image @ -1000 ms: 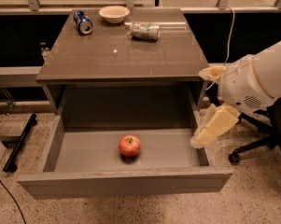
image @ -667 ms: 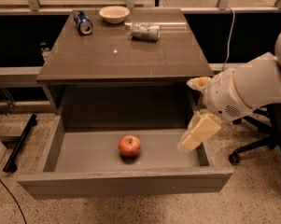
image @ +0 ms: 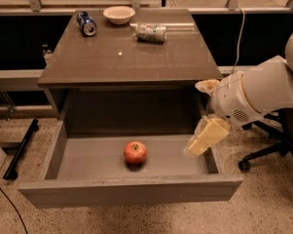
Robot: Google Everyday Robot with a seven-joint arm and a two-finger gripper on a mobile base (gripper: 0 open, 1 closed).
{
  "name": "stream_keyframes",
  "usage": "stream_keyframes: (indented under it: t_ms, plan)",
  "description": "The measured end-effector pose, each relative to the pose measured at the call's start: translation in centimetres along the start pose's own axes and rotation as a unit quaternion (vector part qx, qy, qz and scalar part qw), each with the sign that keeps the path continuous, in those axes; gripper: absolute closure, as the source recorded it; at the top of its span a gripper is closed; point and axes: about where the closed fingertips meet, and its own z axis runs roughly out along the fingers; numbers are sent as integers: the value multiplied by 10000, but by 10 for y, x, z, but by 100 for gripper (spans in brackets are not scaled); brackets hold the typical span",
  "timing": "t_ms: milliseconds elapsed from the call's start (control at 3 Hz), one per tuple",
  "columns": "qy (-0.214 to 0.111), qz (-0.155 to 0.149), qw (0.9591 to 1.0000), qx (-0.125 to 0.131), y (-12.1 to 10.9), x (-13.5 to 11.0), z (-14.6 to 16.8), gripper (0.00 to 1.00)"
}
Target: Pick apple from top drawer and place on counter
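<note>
Apple (image: 135, 152): you are seeing it lying on the floor of the top drawer (image: 131, 191), ungrasped.
Progress: the drawer is standing open; grasping, lifting and placing on the surface (image: 126, 57) are all waiting for you.
Pincer (image: 195, 118): it is hovering right of the apple, well apart, spread wide, carrying nothing.
Arm: it is reaching in from the apple's right.

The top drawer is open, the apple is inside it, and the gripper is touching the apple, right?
No. In the camera view the gripper hangs over the right end of the open top drawer, apart from the apple, which does lie inside it.
</note>
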Motion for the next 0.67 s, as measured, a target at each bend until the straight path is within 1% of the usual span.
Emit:
stream_keyframes:
  t_ms: [333, 667]
  plan:
    - [-98, 23, 9999, 134, -8, -4, 19, 0]
    - [-208, 63, 9997, 127, -14, -4, 46, 0]
